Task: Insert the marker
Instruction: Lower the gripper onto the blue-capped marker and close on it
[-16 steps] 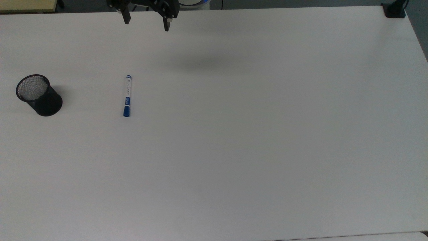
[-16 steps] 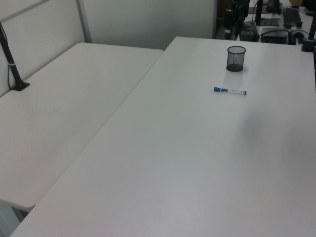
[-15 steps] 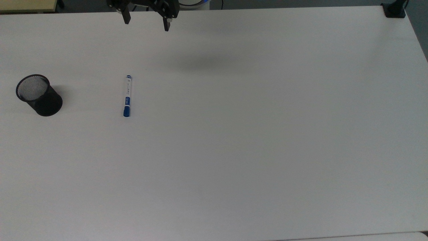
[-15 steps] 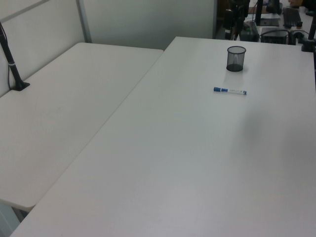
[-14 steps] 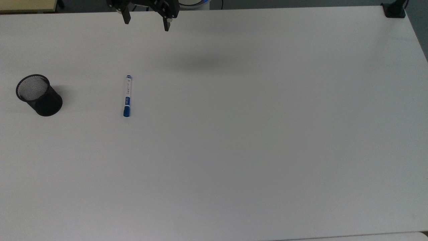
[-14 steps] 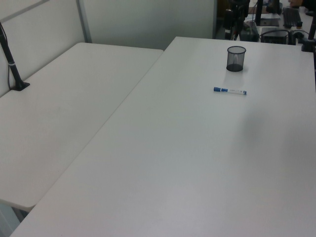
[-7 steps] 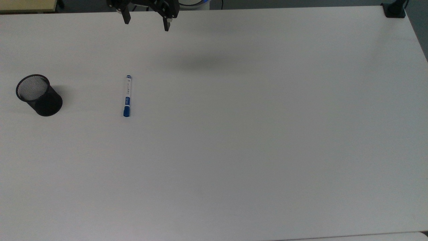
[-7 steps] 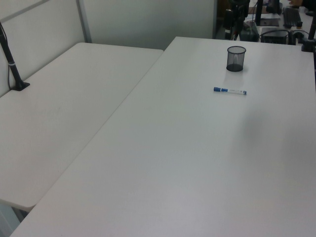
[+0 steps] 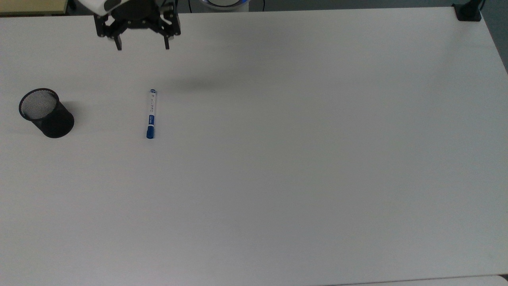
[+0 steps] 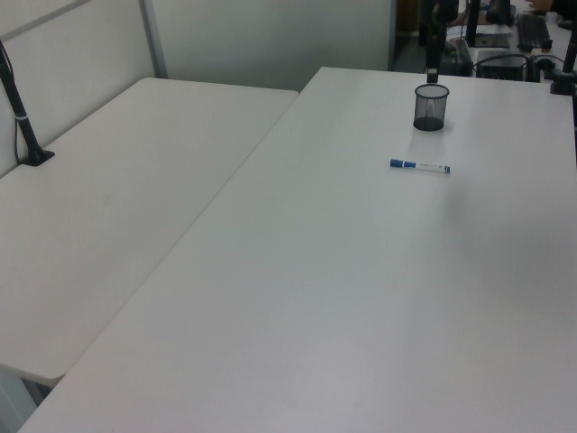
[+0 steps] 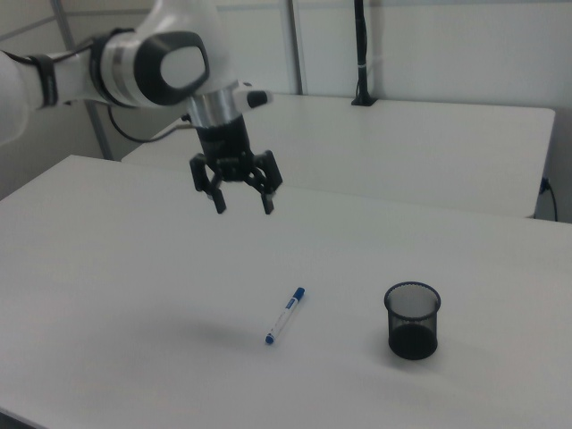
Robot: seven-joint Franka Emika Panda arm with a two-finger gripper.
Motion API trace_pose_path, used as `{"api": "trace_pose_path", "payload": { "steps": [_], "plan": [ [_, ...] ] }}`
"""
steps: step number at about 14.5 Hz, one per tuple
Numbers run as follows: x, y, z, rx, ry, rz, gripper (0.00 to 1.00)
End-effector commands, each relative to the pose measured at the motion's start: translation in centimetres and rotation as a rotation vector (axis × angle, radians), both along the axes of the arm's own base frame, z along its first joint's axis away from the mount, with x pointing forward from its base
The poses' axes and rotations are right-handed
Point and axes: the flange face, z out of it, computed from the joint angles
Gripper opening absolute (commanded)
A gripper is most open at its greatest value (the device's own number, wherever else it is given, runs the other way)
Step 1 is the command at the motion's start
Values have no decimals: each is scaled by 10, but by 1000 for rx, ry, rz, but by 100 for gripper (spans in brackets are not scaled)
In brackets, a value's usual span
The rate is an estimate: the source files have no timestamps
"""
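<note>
1. At the top view's far left stands the black mesh cup (image 9: 46, 113), upright, its open mouth facing up. I judge this is where the pen has to go, and standing upright lets a pen drop straight in from above.

2. To the top view's right of the cup, well apart from it, the marker (image 9: 151, 114) lies flat on the white table (image 9: 301, 159). Its blue cap points to the top view's bottom and the small blue tip to the top view's top. Nothing touches it. Lying flat, with bare table on both sides of the barrel, it leaves room for a finger on either side.

3. My gripper (image 9: 142, 44) hangs in the air above the table, toward the top view's top edge from the marker and well apart from it. In the right view my gripper (image 11: 242, 202) points down with its two fingers spread wide and nothing between them. I hold them released because the pick has not yet been made.

4. My judgement: the task is at its start. The next move calls for bringing the spread fingers over the white barrel, coming down astride it, and closing across its width.
</note>
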Motion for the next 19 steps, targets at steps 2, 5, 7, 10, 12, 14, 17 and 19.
{"api": "trace_pose_path", "payload": {
  "steps": [2,5,7,10,12,14,17,19],
  "plan": [
    [19,-35,-99,-42,-65,-130,100],
    [26,-51,-149,-29,-91,-180,97],
    [41,-49,-185,-19,-150,-289,91],
    [51,-37,-219,2,-165,-355,69],
    [55,-31,-229,11,-178,-364,60],
    [55,-31,-231,16,-179,-386,23],
    [57,-32,-214,24,-215,-445,0],
    [50,-62,-150,20,-316,-490,0]
  ]
}}
